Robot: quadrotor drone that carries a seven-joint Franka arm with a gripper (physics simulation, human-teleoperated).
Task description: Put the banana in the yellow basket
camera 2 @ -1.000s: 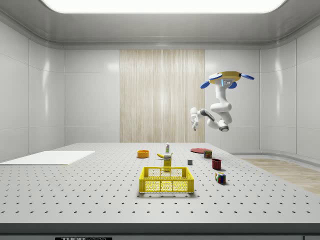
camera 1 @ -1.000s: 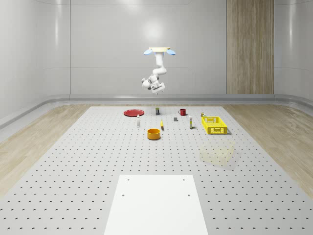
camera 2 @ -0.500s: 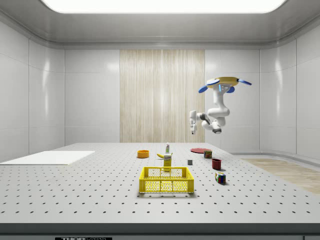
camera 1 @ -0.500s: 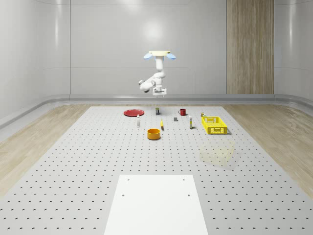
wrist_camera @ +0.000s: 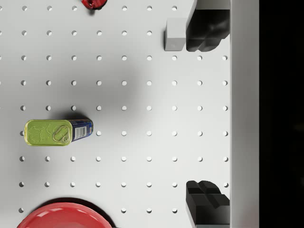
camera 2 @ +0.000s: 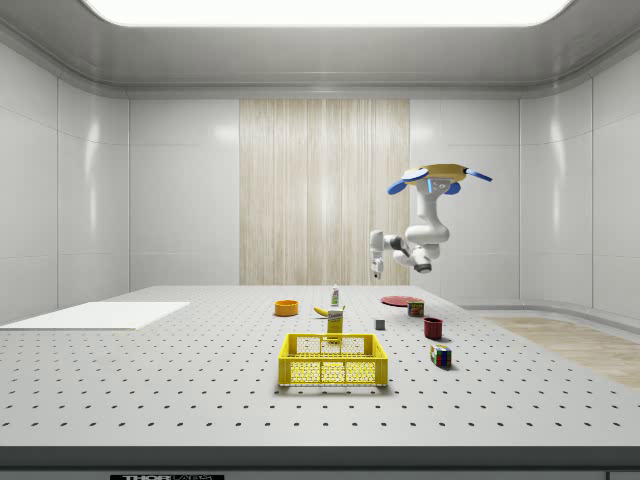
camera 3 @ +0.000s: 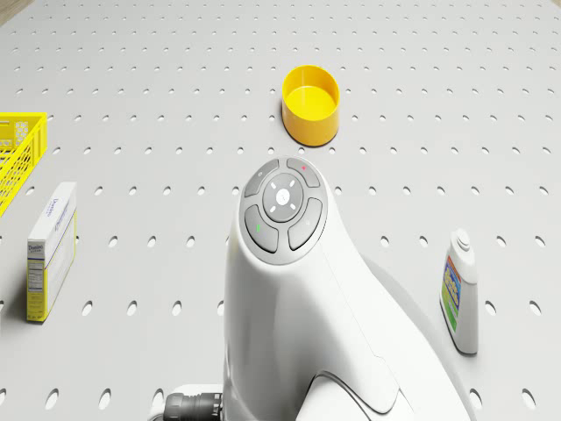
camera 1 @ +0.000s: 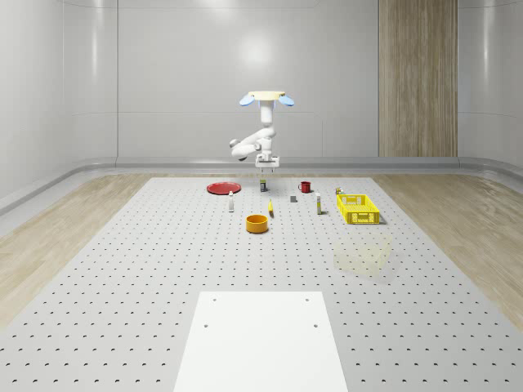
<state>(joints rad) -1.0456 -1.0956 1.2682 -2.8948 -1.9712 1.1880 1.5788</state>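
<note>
Drone: hovering (camera 1: 265, 99) well above the far part of the tabletop (camera 1: 163, 269), roughly in line with the green can (wrist_camera: 58, 132) in the whole-scene view.

End effector: pointing straight down (wrist_camera: 207, 111), high above the surface; in the side view (camera 2: 377, 267) it hangs clear of everything. Fingers (wrist_camera: 207, 28) spread wide, nothing between them.

Banana: lies (camera 1: 270, 207) on the tabletop just beside the orange bowl (camera 1: 257, 223), on the bowl's right in the whole-scene view; nearer the camera than the drone. Untouched.

Yellow basket: stands (camera 1: 358, 208) well apart from the banana, toward the whole-scene view's right. Holds nothing that can be made out.

Other items: white bottle (camera 3: 460, 292), boxed carton (camera 3: 51, 250), grey cube (wrist_camera: 175, 34), red mug (camera 1: 305, 186).

Step in hand: approach to the banana, judged from height and offset; no descent onto it as yet.

Recommended practice: bring the drone over the banana before lowering the arm; set the fingers across the fruit's narrow width, not along it; keep the opening wide until the pads straddle it; keep clear of the bowl rim alongside.

Risk: a skewed close could roll the fruit against the bowl.
</note>
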